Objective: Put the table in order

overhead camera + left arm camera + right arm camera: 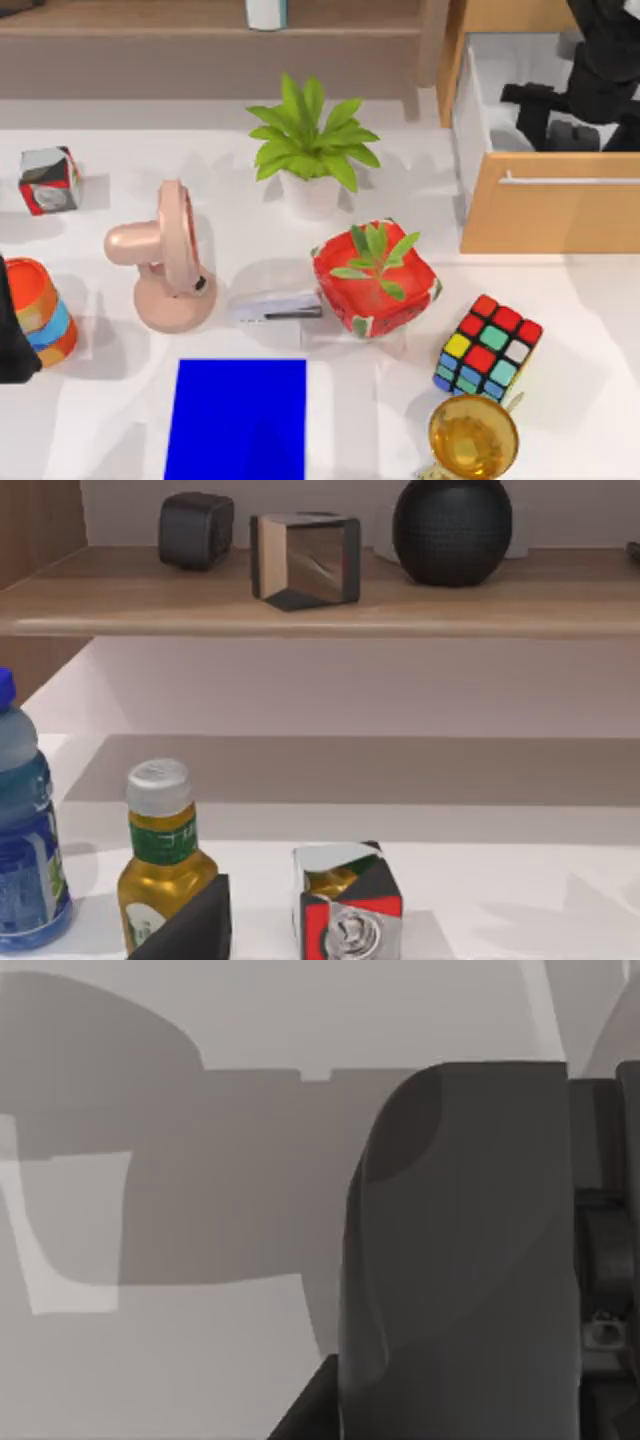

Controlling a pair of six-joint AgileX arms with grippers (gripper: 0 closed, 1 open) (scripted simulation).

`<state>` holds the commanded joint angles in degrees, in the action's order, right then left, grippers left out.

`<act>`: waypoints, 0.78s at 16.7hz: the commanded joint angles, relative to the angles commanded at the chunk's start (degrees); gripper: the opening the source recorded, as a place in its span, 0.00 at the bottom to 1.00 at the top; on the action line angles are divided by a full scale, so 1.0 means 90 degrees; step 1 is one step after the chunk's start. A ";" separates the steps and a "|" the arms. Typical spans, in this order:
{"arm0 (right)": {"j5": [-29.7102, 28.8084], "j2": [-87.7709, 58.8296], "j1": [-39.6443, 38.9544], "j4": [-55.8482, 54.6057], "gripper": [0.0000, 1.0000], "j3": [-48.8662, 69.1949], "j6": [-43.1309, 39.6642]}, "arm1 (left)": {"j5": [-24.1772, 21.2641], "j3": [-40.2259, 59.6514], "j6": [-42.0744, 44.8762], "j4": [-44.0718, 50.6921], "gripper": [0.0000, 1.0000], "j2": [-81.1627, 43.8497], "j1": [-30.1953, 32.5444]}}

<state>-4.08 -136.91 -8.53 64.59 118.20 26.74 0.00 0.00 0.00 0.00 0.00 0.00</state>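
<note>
Our right gripper (548, 112) is hanging inside the open drawer (545, 205) at the table's (590, 330) back right; we cannot tell how its fingers stand. Our left arm (12, 330) is waiting at the left edge. The white table is holding a pink fan (165, 255), two plants and a color cube (488, 350).

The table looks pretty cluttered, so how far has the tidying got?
Barely begun, it seems. The drawer stands open with the right gripper above it. The pink fan, stapler, puzzle cube and potted plants still crowd the table.
</note>
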 joint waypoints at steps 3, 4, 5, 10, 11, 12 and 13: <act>-0.0164 0.0622 -0.0108 0.0089 0.00 -0.0097 0.0276 | 0.0000 0.0000 0.0000 0.0000 1.00 0.0000 0.0000; -0.0206 0.0842 -0.0195 0.0082 0.00 -0.0095 0.0397 | 0.0000 0.0000 0.0000 0.0000 1.00 0.0000 0.0000; -0.0237 0.1055 -0.0316 0.0062 0.00 -0.0080 0.0528 | 0.0000 0.0000 0.0000 0.0000 1.00 0.0000 0.0000; -0.0225 0.1839 -0.1494 -0.0040 0.00 -0.0059 0.1280 | 0.0000 0.0000 0.0000 0.0000 1.00 0.0000 0.0000; -0.0201 0.1935 -0.1821 -0.0045 0.00 -0.0085 0.1443 | 0.0000 0.0000 0.0000 0.0000 1.00 0.0000 0.0000; -0.0174 0.2012 -0.2166 -0.0045 0.00 -0.0119 0.1608 | 0.0000 0.0000 0.0000 0.0000 1.00 0.0000 0.0000; -0.0147 0.2068 -0.2522 -0.0041 0.00 -0.0162 0.1777 | 0.0000 0.0000 0.0000 0.0000 1.00 0.0000 0.0000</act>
<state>-5.40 -118.30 -31.23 64.23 116.74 42.73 0.00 0.00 0.00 0.00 0.00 0.00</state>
